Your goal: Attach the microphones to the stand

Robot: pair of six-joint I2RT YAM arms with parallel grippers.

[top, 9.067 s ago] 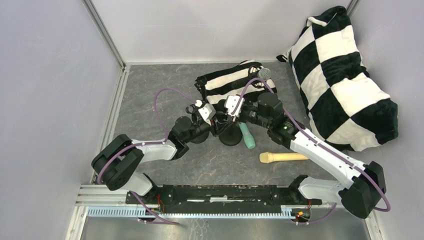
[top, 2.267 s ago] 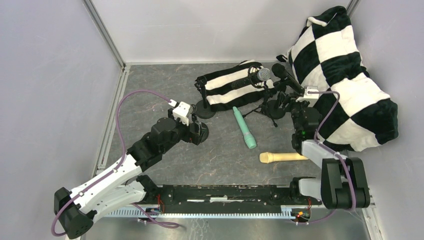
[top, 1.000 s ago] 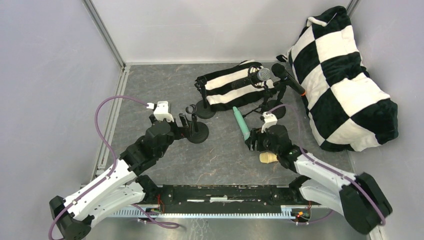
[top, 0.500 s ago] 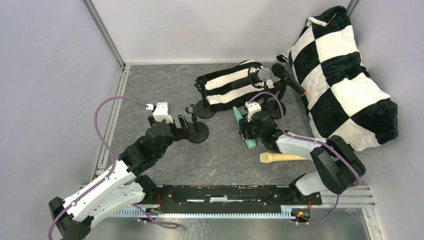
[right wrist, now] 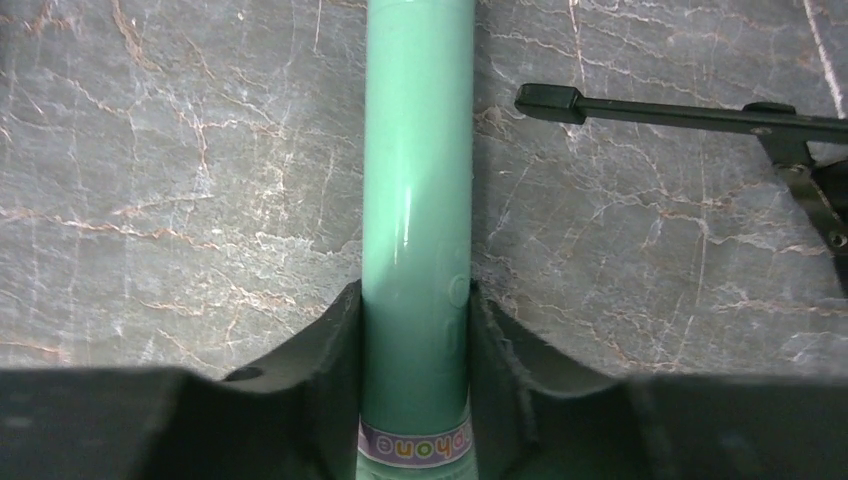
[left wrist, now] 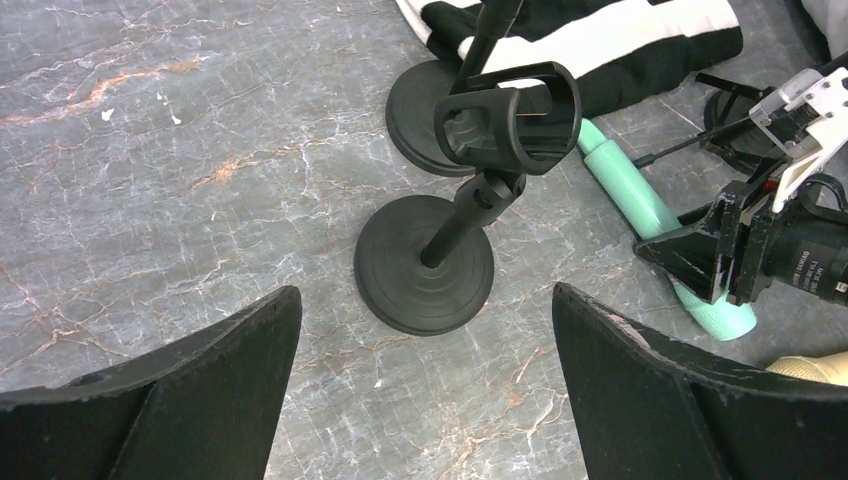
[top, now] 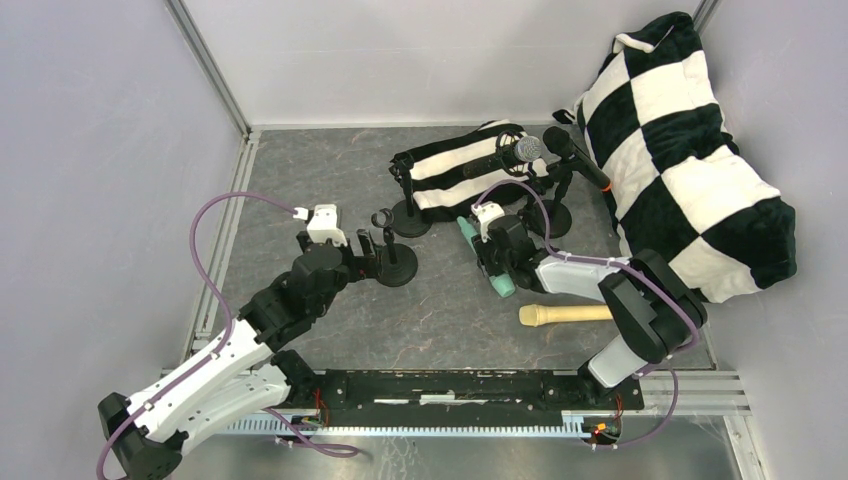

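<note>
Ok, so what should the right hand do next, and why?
Probably lift the mint green microphone off the table: the fingers of the right hand press both its sides, it lies flat, and the empty clip stand waits in front of the open left hand.

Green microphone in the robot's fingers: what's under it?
The grey table shows on both sides of the green microphone, so it seems to lie on that. The right gripper hugs its sides. The spot right underneath is hidden by the microphone itself.
</note>
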